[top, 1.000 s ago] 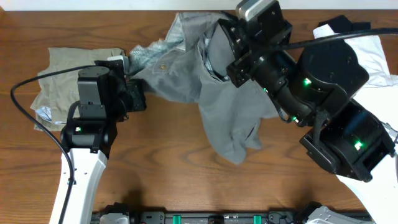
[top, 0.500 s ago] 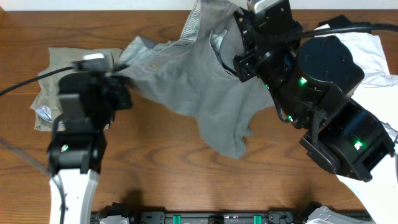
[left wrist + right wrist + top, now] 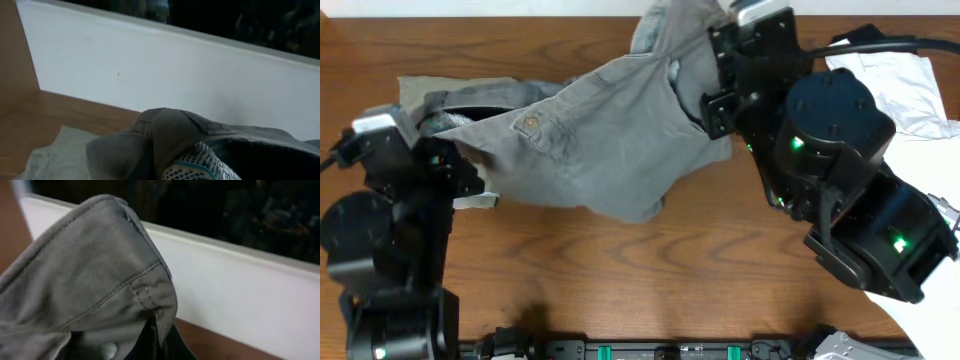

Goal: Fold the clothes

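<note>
The grey shorts (image 3: 610, 140) hang stretched between my two grippers above the table, waistband side up, a button showing near the left end. My left gripper (image 3: 458, 160) is shut on the left waistband end; the left wrist view shows grey cloth (image 3: 165, 135) and the speckled lining (image 3: 200, 162) bunched at the jaws. My right gripper (image 3: 705, 85) is shut on the right waistband end at the back of the table; the right wrist view shows the stitched waistband (image 3: 100, 265) pinched at the fingers (image 3: 160, 330). Cloth hides the left fingertips.
Khaki shorts (image 3: 410, 92) lie at the far left under the grey cloth's end and also show in the left wrist view (image 3: 50, 155). A white garment (image 3: 910, 90) and a black one (image 3: 860, 38) lie at the back right. A white wall (image 3: 150, 65) borders the table's back edge.
My left arm has pulled left and up with its end of the shorts, spreading them wide. My right gripper has shifted slightly right and back, still holding its end.
</note>
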Controlling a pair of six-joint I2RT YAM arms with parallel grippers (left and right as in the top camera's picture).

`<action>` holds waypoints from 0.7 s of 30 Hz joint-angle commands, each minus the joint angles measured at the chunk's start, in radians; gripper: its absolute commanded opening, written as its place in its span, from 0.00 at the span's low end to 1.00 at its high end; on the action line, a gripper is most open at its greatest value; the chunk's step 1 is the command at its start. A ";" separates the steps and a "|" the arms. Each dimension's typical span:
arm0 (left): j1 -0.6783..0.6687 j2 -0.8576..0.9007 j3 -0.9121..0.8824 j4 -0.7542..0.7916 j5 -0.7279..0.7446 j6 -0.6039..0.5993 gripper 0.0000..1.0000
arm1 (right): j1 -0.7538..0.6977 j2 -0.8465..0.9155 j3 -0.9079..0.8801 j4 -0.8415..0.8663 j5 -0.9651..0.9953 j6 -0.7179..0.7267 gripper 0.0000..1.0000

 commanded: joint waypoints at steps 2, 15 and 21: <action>0.006 0.010 0.026 0.020 -0.023 0.016 0.06 | 0.002 -0.053 0.031 -0.016 0.220 0.067 0.01; -0.003 0.455 0.026 0.340 0.115 0.011 0.07 | -0.242 0.113 0.031 -0.102 0.265 0.240 0.01; -0.071 0.691 0.026 0.393 0.120 0.009 0.50 | -0.408 0.300 0.031 -0.091 0.274 0.322 0.01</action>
